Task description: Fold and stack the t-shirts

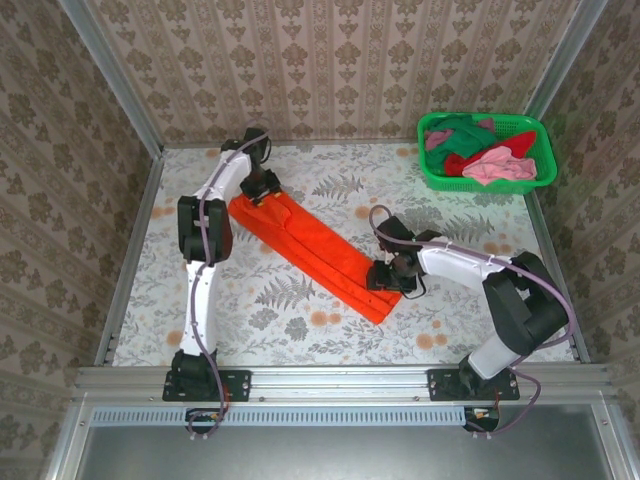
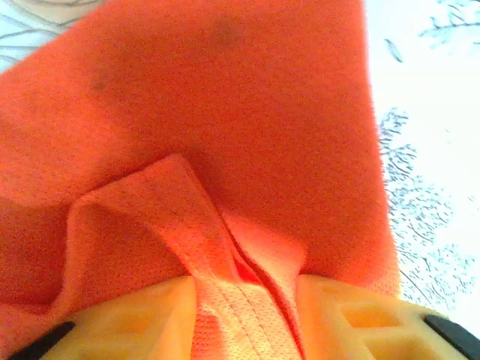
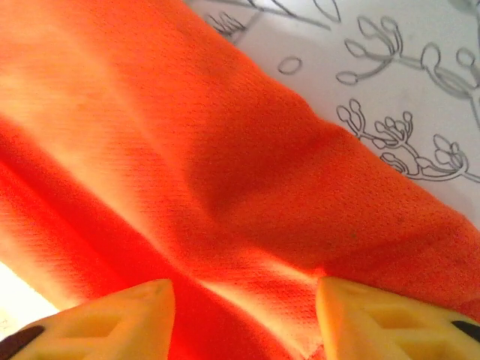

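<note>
Orange t-shirt [image 1: 310,245] ends hidden beneath left hand [image 1: 262,188], right hand [image 1: 386,278].

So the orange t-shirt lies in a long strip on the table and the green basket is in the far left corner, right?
Not quite: the top external view shows the green mesh basket in the far right corner. The orange t-shirt does lie in a long strip on the table.
</note>
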You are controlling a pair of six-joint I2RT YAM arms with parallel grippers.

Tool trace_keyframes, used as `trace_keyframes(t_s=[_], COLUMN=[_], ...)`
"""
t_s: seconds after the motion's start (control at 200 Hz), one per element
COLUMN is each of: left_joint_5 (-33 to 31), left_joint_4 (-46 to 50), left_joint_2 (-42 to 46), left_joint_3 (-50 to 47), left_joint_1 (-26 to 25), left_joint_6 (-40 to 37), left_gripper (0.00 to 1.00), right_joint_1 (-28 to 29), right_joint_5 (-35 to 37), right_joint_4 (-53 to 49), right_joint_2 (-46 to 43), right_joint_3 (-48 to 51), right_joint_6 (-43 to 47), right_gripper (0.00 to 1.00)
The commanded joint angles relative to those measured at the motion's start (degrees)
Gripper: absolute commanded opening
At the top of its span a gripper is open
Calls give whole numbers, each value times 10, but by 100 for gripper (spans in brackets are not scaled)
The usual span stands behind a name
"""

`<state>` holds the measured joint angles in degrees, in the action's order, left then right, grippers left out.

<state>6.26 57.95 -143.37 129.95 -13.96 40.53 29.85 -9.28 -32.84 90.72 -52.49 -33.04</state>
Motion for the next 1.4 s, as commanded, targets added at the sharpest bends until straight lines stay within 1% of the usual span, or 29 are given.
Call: trace_keyframes(t_s=[0.0, 0.065, 0.135, 0.21, 0.25, 0.315, 0.47, 0.55, 0.64, 0.78, 0.875, 0.97, 0.99, 1.01, 1.03, 1.115, 1.175, 1.395], left_joint_5=[-1, -8, -21, -39, -49, -63, -87, -93, -96, -108, -119, -126, -127, -126, -126, -122, -115, -94], left_joint_4=[29, 31, 22, 9, 0, -24, -92, -117, -131, -127, -114, -107, -107, -107, -108, -113, -121, -152], left_joint_2=[21, 52, 104, 168, 207, 278, 461, 550, 634, 722, 754, 769, 771, 771, 771, 763, 752, 708], left_joint_3=[13, 7, -21, -77, -116, -196, -404, -502, -589, -675, -700, -708, -709, -710, -710, -708, -705, -681], left_joint_1=[-1, -2, -2, -2, -1, -1, -1, -1, -3, -4, -4, -3, -2, -1, -2, -1, -1, -5], left_joint_6=[-12, -14, -19, -23, -23, -22, -12, -1, 18, 47, 57, 56, 55, 54, 52, 43, 33, 3], left_gripper=[56, 72, 88, 99, 100, 100, 100, 100, 100, 100, 100, 100, 100, 100, 100, 100, 100, 100], right_joint_1=[0, 0, -1, -1, -1, -1, -1, -1, -2, -2, -2, -2, -3, -4, -4, -9, -15, -44], right_joint_5=[1, 1, -10, -25, -35, -58, -104, -122, -151, -204, -221, -227, -228, -228, -228, -222, -218, -213], right_joint_4=[-18, -11, 6, 18, 19, 51, 59, 58, 57, 52, 57, 58, 57, 55, 54, 60, 64, 71], right_joint_2=[3, 37, 82, 139, 171, 224, 352, 413, 471, 554, 595, 622, 627, 632, 634, 640, 639, 624], right_joint_3=[-82, -130, -184, -250, -285, -339, -488, -559, -630, -719, -765, -802, -811, -820, -827, -841, -844, -851], right_joint_6=[84, 125, 172, 213, 229, 244, 233, 208, 173, 112, 77, 54, 50, 48, 45, 32, 25, 17], right_gripper=[58, 60, 62, 63, 63, 64, 63, 62, 60, 58, 54, 45, 41, 35, 32, 11, 0, 0])
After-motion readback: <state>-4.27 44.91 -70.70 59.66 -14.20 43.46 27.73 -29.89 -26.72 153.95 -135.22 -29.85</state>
